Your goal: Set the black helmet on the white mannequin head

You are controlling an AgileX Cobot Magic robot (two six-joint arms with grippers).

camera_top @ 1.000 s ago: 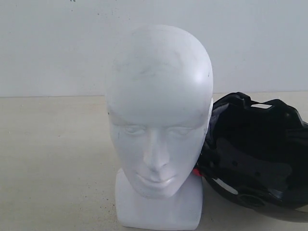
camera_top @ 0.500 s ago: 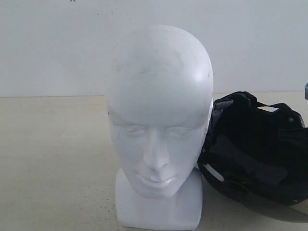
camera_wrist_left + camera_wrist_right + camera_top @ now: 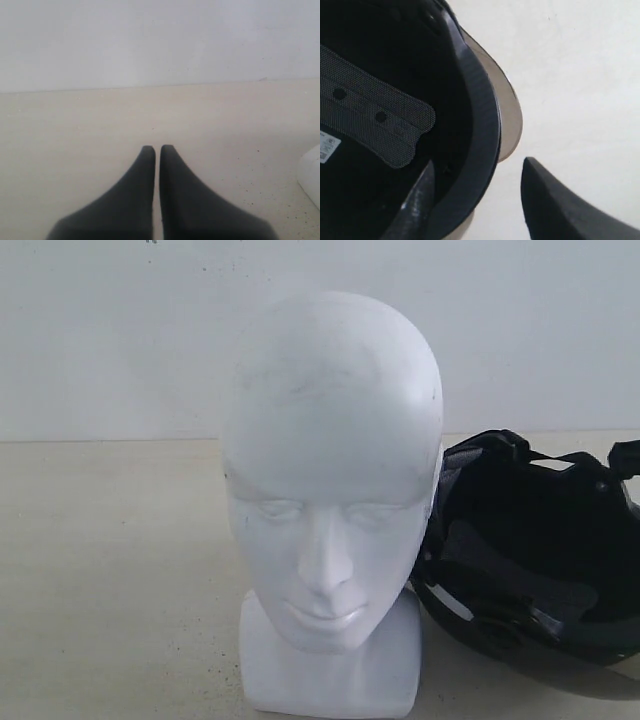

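Black helmet (image 3: 530,540) on the bench (image 3: 110,570), right of the white mannequin head (image 3: 330,460)

The helmet lies close against the head's side, its padded hollow facing the exterior view. The right gripper (image 3: 479,162) has its jaws released and spread, one inside the shell, the other outside past the smoky visor (image 3: 507,110), astride the rim. The left gripper (image 3: 157,147) hangs over bare bench, jaws clenched on nothing

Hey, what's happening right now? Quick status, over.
Left gripper shut, empty. Right gripper open, straddling black helmet rim. Helmet on table beside bare white mannequin head. Nothing seen in the way.
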